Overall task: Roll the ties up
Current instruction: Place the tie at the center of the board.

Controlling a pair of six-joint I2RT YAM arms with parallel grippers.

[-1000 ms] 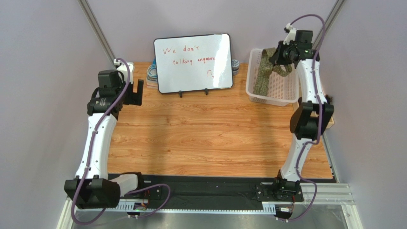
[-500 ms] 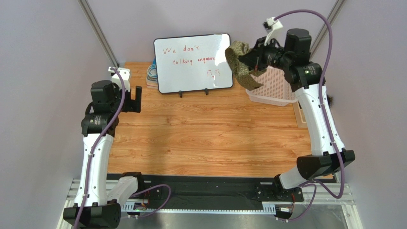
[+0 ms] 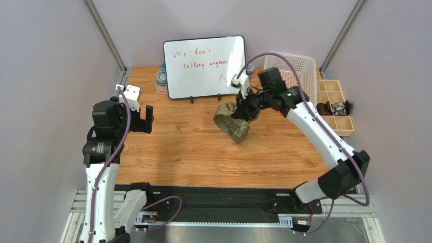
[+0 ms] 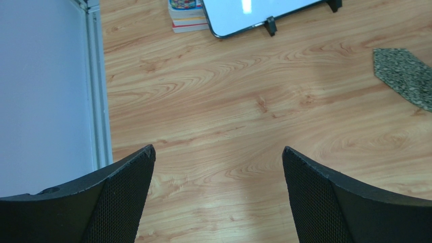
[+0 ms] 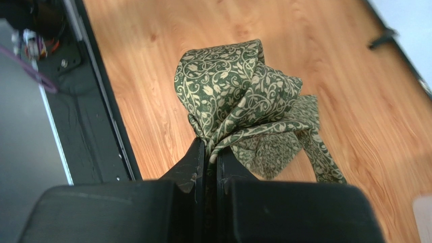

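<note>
A green tie with a pale vine pattern [image 3: 232, 125] hangs bunched from my right gripper [image 3: 242, 112], its lower end touching the wooden table near the middle. In the right wrist view the gripper [image 5: 210, 152] is shut on the tie [image 5: 238, 93], which bulges beyond the fingertips. My left gripper [image 3: 143, 117] is open and empty above the table's left side. In the left wrist view the gripper [image 4: 218, 157] has its fingers wide apart over bare wood, with the tie's tip [image 4: 405, 76] at the right edge.
A whiteboard [image 3: 205, 66] stands at the back, with a stack of books [image 3: 161, 80] behind its left end. A white basket [image 3: 296, 68] sits at the back right. A compartment tray [image 3: 334, 104] with rolled ties lies at the right edge.
My right gripper has carried the tie out of the basket, left and down to the table's middle. My left arm has drawn back towards the near side.
</note>
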